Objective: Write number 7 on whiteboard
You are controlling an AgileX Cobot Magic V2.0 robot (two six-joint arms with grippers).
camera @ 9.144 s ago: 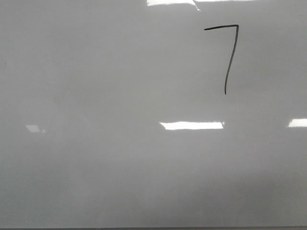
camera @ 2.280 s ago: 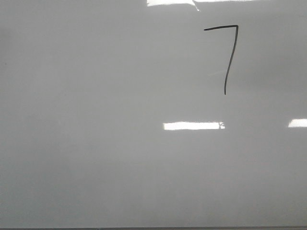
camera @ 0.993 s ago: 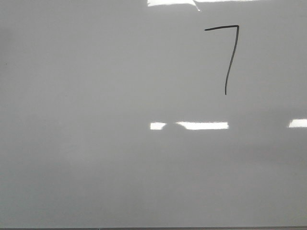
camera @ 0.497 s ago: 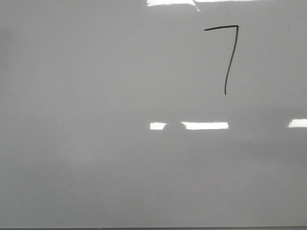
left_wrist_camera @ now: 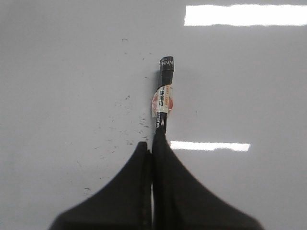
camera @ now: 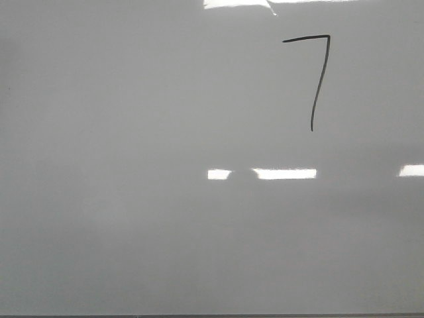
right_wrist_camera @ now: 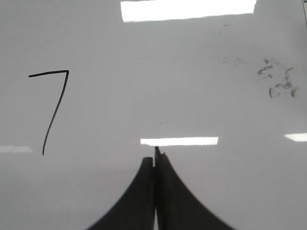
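Only the glare patch [camera: 285, 173] has shifted, splitting in two; the number 7 [camera: 313, 79] stands finished on the whiteboard [camera: 132, 132]; both grippers are closed, seemingly empty; best lift clear without smudging.

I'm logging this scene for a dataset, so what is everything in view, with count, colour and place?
whiteboard: one, glossy pale grey-white, fills all views.
number 7: one, thin black, upper right of the board in the front view.
glare patches: several, bright white, across the board.
smudges: a few, grey, on the board in the right wrist view.
marker: one, black with a pale label, on the board in the left wrist view.
left gripper: black, shut; nothing visibly held.
right gripper: black, shut; nothing visibly held.
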